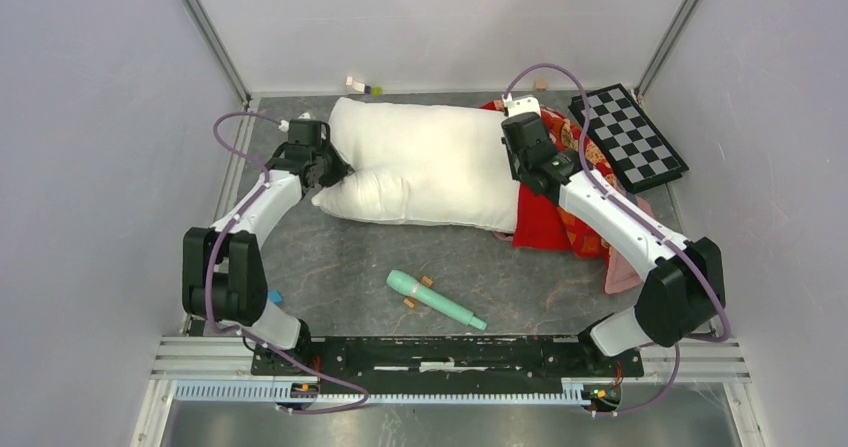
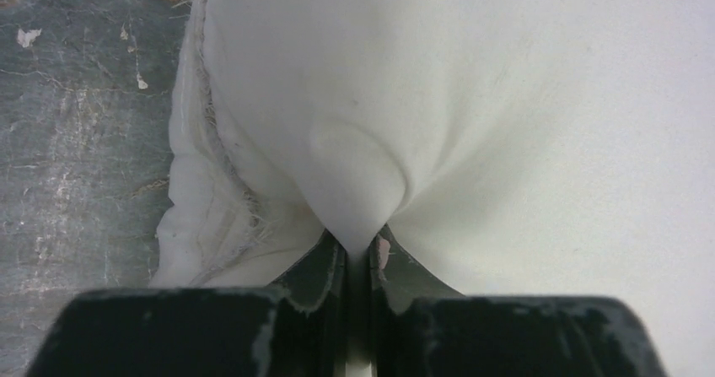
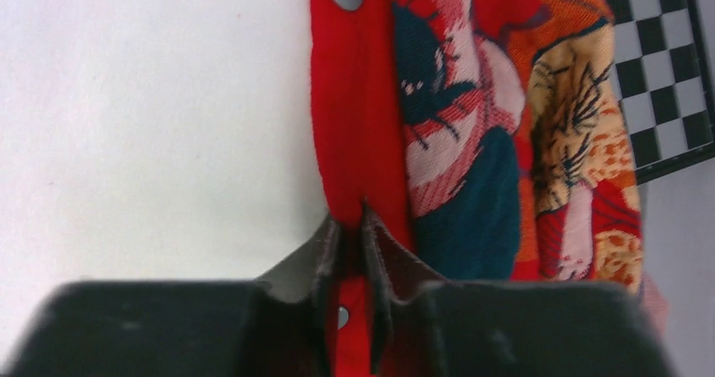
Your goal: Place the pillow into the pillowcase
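Note:
The white pillow [image 1: 420, 167] lies across the back middle of the table, its right end inside the mouth of the red pillowcase [image 1: 545, 222]. My left gripper [image 1: 332, 173] is shut on a pinch of the pillow's left end; in the left wrist view the white fabric [image 2: 354, 183] bunches between the fingers. My right gripper [image 1: 530, 172] is shut on the pillowcase's red hem with metal snaps [image 3: 354, 141], beside the pillow [image 3: 152, 115]. The patterned side of the case [image 3: 506, 141] lies to the right.
A black-and-white checkerboard [image 1: 628, 137] lies at the back right, beside the pillowcase. A teal wand-shaped object [image 1: 435, 299] and small brown bits lie in front of the pillow. Small blocks [image 1: 360, 86] sit by the back wall. Side walls stand close on both sides.

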You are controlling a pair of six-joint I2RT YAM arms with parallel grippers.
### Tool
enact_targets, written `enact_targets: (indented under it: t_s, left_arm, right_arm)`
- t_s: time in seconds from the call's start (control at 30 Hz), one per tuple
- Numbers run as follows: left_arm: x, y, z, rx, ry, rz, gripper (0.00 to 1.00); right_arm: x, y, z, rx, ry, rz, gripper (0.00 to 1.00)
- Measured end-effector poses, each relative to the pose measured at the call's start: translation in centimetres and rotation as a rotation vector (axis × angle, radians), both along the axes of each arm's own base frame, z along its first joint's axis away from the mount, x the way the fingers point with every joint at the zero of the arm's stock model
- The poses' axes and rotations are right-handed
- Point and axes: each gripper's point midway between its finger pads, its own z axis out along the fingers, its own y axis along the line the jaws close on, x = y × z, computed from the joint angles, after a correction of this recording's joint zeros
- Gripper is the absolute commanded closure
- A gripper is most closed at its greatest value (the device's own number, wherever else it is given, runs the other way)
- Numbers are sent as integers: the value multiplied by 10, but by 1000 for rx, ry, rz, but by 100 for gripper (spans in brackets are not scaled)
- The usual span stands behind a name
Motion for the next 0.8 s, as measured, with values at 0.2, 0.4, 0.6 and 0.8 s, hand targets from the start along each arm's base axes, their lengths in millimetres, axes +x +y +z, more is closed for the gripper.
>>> enact_targets:
  t_s: [0.2, 0.4, 0.6, 0.8]
  left_arm:
    - [-9, -11, 3, 22, -17, 13, 98]
    - [-37, -72, 23, 72, -58, -52, 97]
    - [-40, -60, 31, 60, -44, 10, 98]
    - [-35, -51, 31, 5, -32, 51, 98]
  right_arm:
    - [17, 22, 32, -21, -3, 15, 100]
    - [25, 186, 90, 43, -84, 266, 100]
    - [-11, 218, 52, 4, 2, 377, 88]
    - [-5, 169, 42, -1, 25, 305, 27]
